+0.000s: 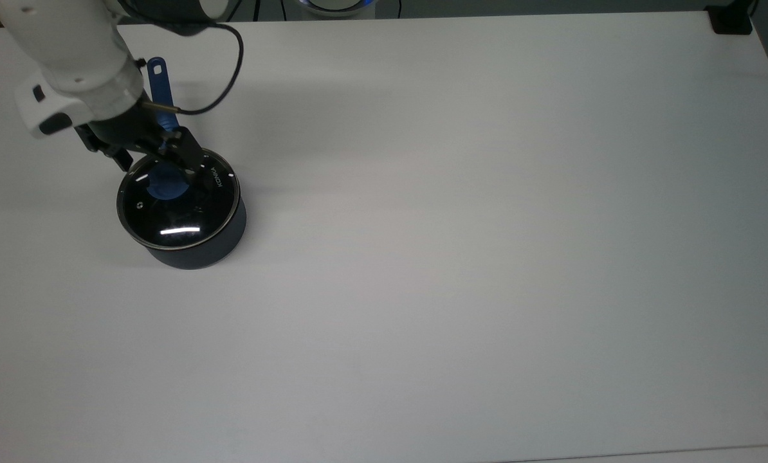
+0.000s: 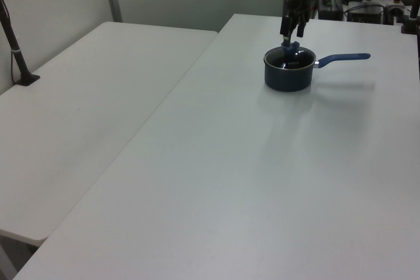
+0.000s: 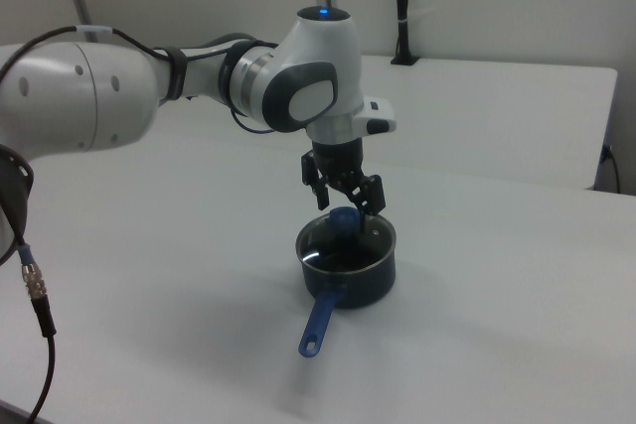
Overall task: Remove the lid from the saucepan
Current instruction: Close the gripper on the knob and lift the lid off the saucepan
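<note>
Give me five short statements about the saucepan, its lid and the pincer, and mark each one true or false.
1. The lid sits on the saucepan. True.
2. The pincer is open above the blue knob. True.
3. The saucepan lies tipped on its side. False: it stands upright on the table.
4. In the top view the handle points toward the bottom edge. False: it points toward the top edge.
5. The lid is lifted clear of the saucepan. False: it rests on the rim.
</note>
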Action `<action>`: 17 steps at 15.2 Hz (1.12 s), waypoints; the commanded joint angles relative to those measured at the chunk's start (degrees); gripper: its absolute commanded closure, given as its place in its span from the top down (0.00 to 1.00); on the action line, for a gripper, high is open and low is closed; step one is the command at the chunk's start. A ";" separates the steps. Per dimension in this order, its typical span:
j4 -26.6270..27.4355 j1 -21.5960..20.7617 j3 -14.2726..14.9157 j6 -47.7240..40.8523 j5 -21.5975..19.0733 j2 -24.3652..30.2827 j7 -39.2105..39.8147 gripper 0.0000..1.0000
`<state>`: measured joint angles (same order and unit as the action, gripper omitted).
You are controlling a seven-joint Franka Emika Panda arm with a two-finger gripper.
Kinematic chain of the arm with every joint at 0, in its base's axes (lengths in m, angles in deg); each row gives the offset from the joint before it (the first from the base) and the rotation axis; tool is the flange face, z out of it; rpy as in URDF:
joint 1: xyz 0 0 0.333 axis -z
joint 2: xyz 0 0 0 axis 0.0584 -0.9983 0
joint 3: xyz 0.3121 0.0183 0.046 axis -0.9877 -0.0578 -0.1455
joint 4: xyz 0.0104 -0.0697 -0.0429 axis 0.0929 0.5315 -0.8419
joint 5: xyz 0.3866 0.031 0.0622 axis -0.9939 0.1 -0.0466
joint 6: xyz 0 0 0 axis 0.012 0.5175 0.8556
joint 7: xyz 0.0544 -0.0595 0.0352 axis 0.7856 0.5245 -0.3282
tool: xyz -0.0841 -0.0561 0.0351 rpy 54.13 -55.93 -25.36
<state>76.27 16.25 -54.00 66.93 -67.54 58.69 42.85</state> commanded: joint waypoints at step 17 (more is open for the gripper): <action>-2.41 -2.00 0.34 0.18 -0.22 -2.37 1.52 0.64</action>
<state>74.93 14.94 -54.03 66.95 -67.50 56.56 43.44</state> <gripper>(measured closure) 0.339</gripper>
